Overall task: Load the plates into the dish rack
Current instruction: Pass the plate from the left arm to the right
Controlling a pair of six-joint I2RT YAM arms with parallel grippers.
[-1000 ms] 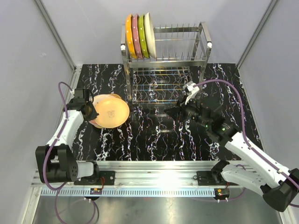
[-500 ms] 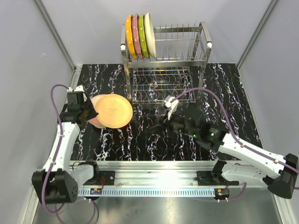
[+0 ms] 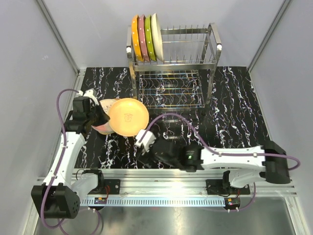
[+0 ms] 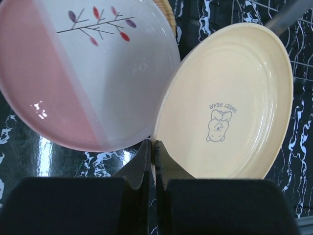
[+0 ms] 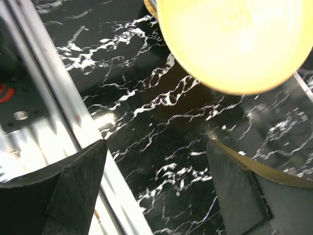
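Note:
My left gripper [image 3: 104, 119] is shut on the near rim of a cream-yellow plate [image 3: 128, 116], which hangs tilted above the table. In the left wrist view its fingertips [image 4: 152, 145] pinch that plate [image 4: 230, 98] at the edge. A pink and white plate [image 4: 83, 73] lies beneath, on top of a small stack [image 3: 102, 129]. The dish rack [image 3: 195, 62] stands at the back, with several plates [image 3: 145, 38] upright at the left end of its top tier. My right gripper [image 3: 141, 154] is raised near the front rail, open and empty [image 5: 156, 171], with the yellow plate [image 5: 234, 39] above it.
The right arm lies stretched across the front of the black marbled table [image 3: 230, 112], its purple cable looping over the middle. A metal rail [image 3: 171, 177] runs along the near edge. The rack's lower wire shelf [image 3: 168, 90] holds nothing. Grey walls close in both sides.
The right arm swung from the rack down to the front left and its jaws opened wide. The left gripper carried the yellow plate slightly right, off the stack.

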